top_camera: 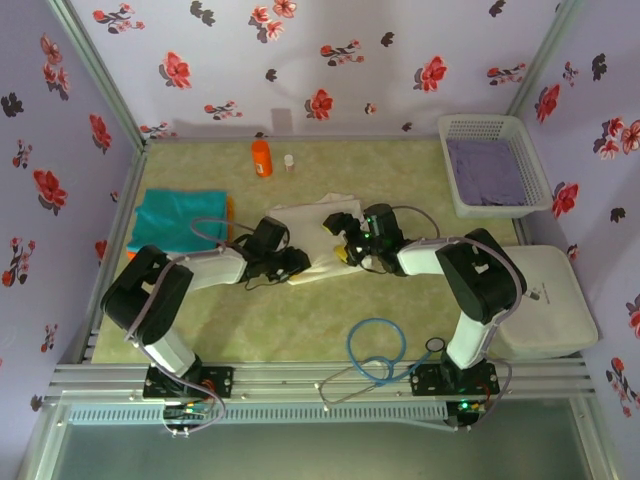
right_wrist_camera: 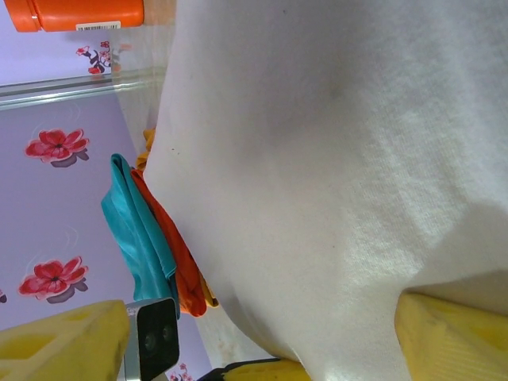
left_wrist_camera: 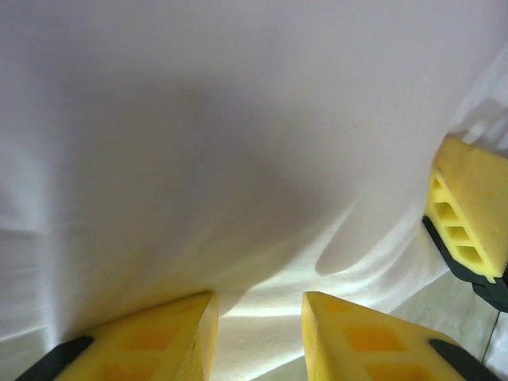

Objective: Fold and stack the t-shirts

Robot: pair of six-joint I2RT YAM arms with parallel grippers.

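So the white t-shirt (top_camera: 312, 216) is lying folded into a rough rectangle in the middle of the table (top_camera: 290, 330), with both arms reaching in on its near side. The left gripper (left_wrist_camera: 258, 321) is part open over its near left edge. In the left wrist view its yellow fingers (left_wrist_camera: 167, 341) are sitting close together, with white cloth showing in the gap. The right gripper (right_wrist_camera: 262, 325) is hanging wide open, with the tee's edge draping between its spread fingers (right_wrist_camera: 456, 333), and it isn't clamping anything. One of its fingers is also poking into the right side of the left wrist view, just beside the cloth.

Off to the left, the teal t-shirt (top_camera: 180, 215) is sitting folded flat on top of the orange t-shirt (right_wrist_camera: 181, 262), whose edge is peeking out underneath. An orange bottle (top_camera: 261, 158) is sitting near the back wall. A white basket (top_camera: 480, 122) at the far right is holding a purple cloth (top_camera: 485, 170).
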